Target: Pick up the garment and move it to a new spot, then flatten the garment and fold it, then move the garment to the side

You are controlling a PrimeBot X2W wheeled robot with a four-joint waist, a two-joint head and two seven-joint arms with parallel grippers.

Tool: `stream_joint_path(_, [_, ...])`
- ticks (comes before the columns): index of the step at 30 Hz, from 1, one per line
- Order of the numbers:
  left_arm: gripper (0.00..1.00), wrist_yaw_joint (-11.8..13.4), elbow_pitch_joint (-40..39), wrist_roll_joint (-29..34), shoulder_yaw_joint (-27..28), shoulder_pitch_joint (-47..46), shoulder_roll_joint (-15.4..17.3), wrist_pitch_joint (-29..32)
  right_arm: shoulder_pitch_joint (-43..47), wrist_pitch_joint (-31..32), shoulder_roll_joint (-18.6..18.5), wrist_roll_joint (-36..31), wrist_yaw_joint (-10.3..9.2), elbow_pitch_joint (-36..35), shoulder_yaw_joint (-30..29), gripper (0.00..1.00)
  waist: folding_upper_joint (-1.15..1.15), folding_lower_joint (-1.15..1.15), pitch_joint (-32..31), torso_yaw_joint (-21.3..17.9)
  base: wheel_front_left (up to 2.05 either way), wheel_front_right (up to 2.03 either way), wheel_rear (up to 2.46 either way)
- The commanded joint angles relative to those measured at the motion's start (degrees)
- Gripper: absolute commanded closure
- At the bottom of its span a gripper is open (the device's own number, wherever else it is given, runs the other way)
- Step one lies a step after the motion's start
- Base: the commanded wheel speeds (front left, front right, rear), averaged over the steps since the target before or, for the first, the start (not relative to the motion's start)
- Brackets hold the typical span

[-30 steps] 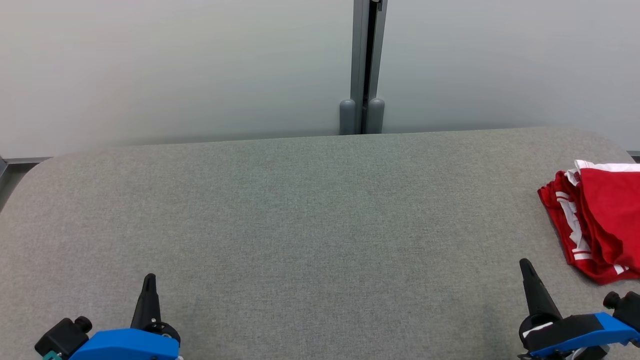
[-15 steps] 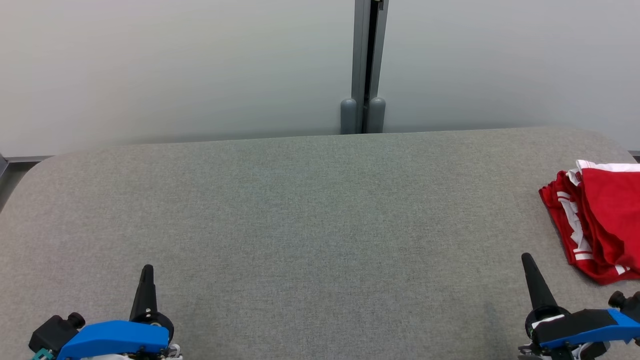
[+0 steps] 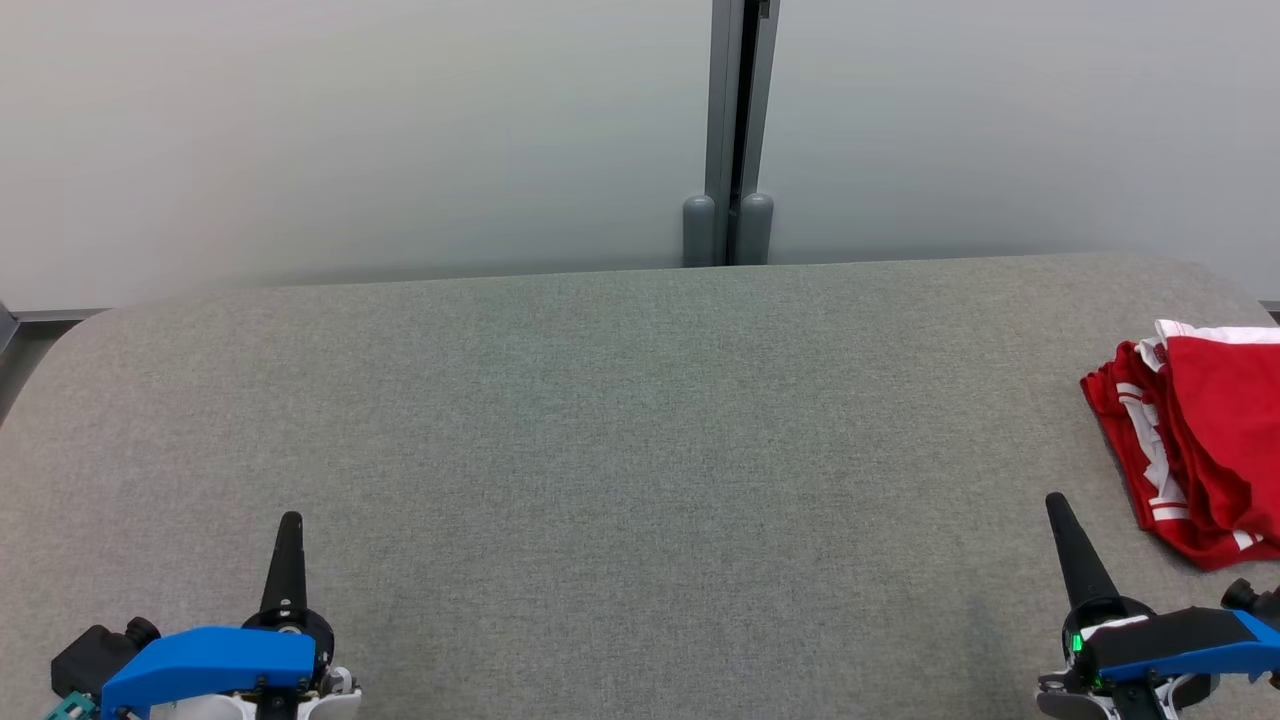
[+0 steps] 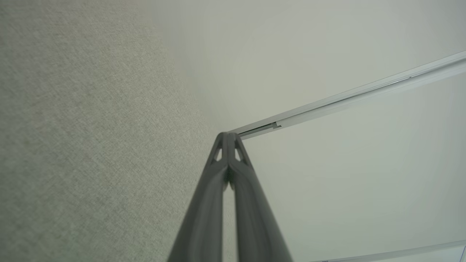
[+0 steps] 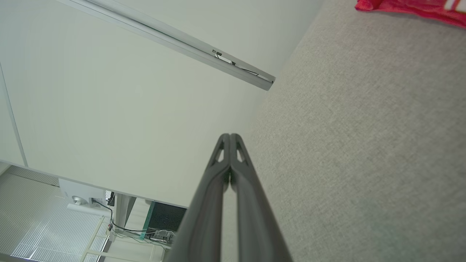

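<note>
Lying folded at the right edge of the table, the garment is judged set aside, so the left gripper and right gripper are held closed, empty, at its near edge

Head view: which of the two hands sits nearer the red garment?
The right hand, at lower right, close beside the red garment; the left hand is across the table at lower left.
</note>
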Motion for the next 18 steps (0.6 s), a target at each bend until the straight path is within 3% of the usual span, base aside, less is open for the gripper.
stream_joint_path(1, [1.0, -0.07, -0.74, -0.82, 0.42, -1.06, 0.18, 0.29, -1.1, 0.18, 0.06, 1.0, 0.02, -0.35, -0.24, 1.0, 0.0, 0.0, 0.0, 0.0, 0.0, 0.0, 0.0])
stream_joint_path(18, [1.0, -0.08, -1.87, -8.72, 1.54, -1.81, -0.26, 2.58, -1.96, 1.42, 0.28, 9.45, 0.02, -0.09, -0.67, 1.0, 0.0, 0.0, 0.15, 0.16, 0.0, 0.0, 0.0])
